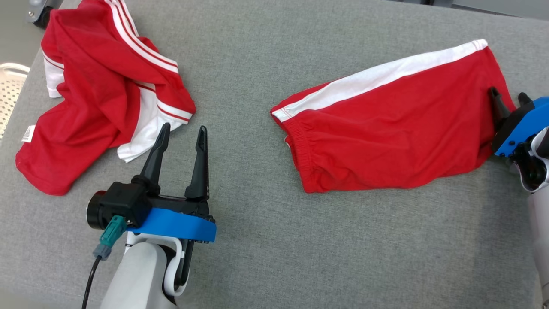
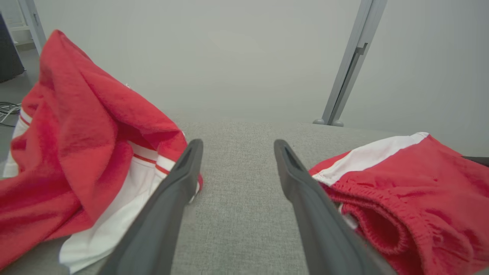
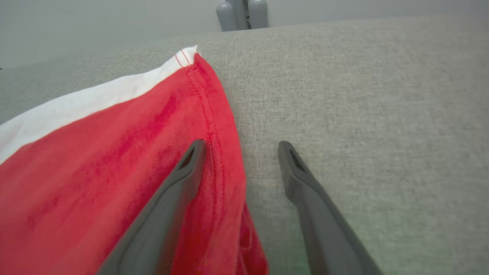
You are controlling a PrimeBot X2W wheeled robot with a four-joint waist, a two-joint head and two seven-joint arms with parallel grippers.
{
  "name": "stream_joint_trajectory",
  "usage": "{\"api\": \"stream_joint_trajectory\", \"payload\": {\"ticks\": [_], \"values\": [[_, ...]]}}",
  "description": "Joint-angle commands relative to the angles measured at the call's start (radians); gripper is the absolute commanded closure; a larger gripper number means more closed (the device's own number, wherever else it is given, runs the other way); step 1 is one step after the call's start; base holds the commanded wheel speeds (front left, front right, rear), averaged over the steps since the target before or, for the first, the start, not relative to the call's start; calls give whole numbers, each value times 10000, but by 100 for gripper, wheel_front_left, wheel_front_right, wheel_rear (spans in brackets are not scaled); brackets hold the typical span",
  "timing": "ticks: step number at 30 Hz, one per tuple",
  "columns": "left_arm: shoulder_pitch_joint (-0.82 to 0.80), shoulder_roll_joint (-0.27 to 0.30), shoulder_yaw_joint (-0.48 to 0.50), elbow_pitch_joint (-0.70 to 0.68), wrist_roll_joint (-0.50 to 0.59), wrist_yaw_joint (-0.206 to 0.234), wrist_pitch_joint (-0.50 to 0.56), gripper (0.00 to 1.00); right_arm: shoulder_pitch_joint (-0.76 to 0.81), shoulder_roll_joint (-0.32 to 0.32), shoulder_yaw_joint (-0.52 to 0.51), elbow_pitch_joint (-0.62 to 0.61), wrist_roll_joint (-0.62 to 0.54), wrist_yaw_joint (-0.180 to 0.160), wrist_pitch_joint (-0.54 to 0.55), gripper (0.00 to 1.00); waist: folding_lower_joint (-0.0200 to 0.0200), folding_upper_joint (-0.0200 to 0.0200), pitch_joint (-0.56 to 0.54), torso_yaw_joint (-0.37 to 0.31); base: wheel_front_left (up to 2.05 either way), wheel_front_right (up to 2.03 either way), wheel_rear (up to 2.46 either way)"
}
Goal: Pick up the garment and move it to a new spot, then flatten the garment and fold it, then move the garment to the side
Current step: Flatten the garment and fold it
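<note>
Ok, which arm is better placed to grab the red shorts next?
Likely right. The right gripper is open, one finger over the hem of the red shorts, the other over the grey surface. The left gripper, also open, sits apart from them, nearer the crumpled red shirt.

A grey fabric surface point(image 1: 257, 64) bears flat red shorts point(image 1: 386, 133) and a crumpled red shirt point(image 1: 98, 94).

No text is legible anywhere; the white tag point(image 1: 28, 133) on the red shirt point(image 1: 98, 86) is too small to read.
</note>
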Motion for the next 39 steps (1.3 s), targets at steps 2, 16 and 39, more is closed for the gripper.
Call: {"api": "stream_joint_trajectory", "payload": {"ticks": [2, 16, 39], "values": [[162, -75, 189, -28, 189, -93, -44, 0, -176, -25, -58, 317, -87, 5, -12, 0, -1, 1, 118, 115, 0, 0, 0], [360, -295, 690, -201, 548, -424, -45, 0, -256, 370, 1234, 1401, 80, 29, 378, 99, -1, 1, 180, 149, 0, 0, 0], [982, -250, 960, 226, 851, -525, -44, 0, 1523, -541, 169, -400, 138, 3, -1317, 100, -1, 1, -1239, -1110, 0, 0, 0]]}}
